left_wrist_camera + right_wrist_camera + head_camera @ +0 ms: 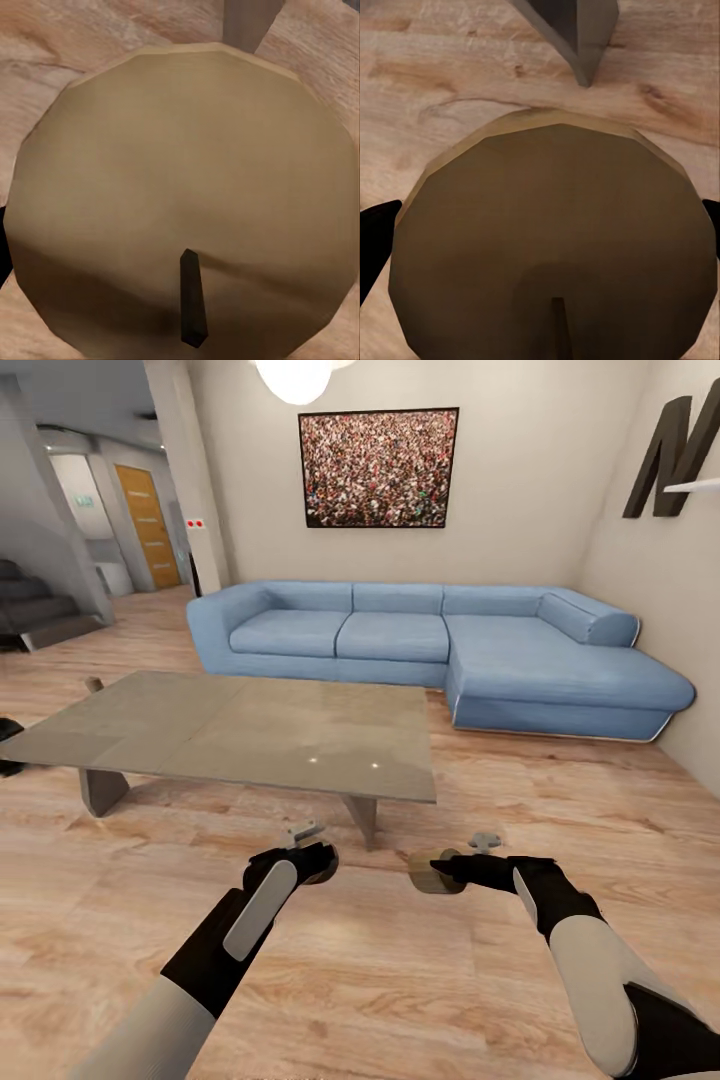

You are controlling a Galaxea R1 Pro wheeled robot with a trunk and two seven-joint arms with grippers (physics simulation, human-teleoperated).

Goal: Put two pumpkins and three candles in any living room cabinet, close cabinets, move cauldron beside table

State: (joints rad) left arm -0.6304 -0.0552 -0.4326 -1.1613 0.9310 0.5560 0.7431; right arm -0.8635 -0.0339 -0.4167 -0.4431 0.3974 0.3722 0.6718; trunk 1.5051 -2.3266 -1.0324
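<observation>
- Near the front, over the wood floor (380,980), both arms reach forward just short of the low grey table (250,730).
- Left end effector (318,863) is clenched around a candle (184,202), whose pale tan top and dark wick show close up.
- Right end effector (440,872) grasps a second candle (432,872), darker in shade, black fingers (375,225) at either side.
- Just behind the table stands a blue corner sofa (430,645).
- On the far wall hangs a crowd picture (378,467); on the right wall a large dark letter (675,455), partly cut off, looks like an N.
</observation>
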